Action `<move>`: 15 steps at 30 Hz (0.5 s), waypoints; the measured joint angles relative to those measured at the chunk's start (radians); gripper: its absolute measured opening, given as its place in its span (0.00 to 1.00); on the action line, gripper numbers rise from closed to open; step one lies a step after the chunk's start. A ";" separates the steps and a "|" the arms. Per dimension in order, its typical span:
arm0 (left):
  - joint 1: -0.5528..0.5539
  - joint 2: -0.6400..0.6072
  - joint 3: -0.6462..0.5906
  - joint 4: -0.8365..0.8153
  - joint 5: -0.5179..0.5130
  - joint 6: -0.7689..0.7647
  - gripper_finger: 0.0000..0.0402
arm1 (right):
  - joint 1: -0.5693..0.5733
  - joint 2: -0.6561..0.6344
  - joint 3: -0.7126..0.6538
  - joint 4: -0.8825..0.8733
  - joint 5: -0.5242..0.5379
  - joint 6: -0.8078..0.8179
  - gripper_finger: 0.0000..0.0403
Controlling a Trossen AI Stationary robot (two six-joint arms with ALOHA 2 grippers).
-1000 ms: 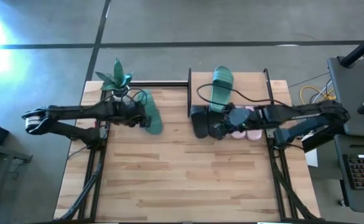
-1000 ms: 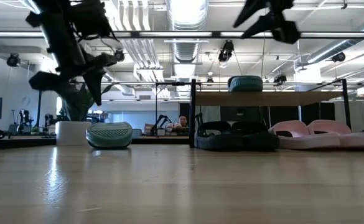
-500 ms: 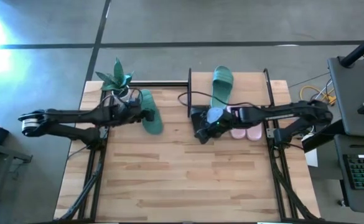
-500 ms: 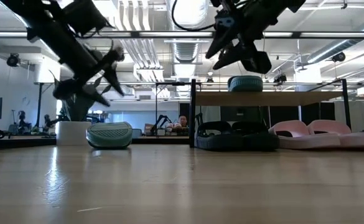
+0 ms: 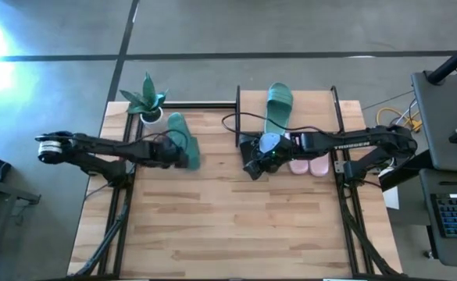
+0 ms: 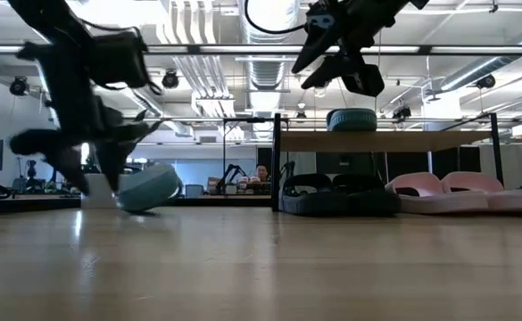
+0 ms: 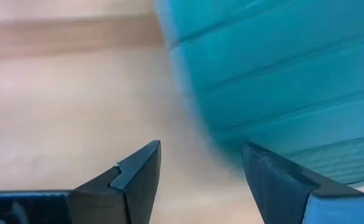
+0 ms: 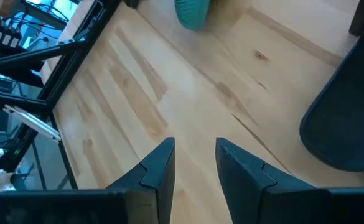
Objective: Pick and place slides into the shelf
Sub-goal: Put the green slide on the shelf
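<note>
The left end effector [image 7: 197,171], fingers spread, had advanced against the teal slide [image 5: 183,140], tilting it. The right end effector [image 8: 194,165], nearly closed and empty, hovered by the shelf [image 5: 248,101]. A grasp appeared imminent.

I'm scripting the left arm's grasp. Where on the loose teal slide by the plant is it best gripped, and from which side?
Probably the wide strap of the teal slide, approached from above: it arches over the sole, giving open fingers something to close across. The left gripper is right at it, open, and the slide looks tipped in the low view, so aim for the raised edge.
</note>
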 joint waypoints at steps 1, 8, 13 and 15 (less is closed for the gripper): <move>-0.013 -0.020 0.004 -0.068 -0.002 -0.034 0.52 | -0.001 0.000 0.000 0.001 0.000 0.000 0.27; -0.110 -0.146 0.032 -0.299 -0.098 -0.212 0.52 | -0.022 0.000 -0.002 0.003 0.000 -0.008 0.27; -0.141 -0.254 0.088 -0.113 -0.293 -0.184 0.52 | -0.080 0.014 -0.003 0.036 -0.068 -0.011 0.26; -0.139 -0.285 0.103 -0.015 -0.360 -0.103 0.52 | -0.105 0.038 -0.003 0.087 -0.140 -0.011 0.25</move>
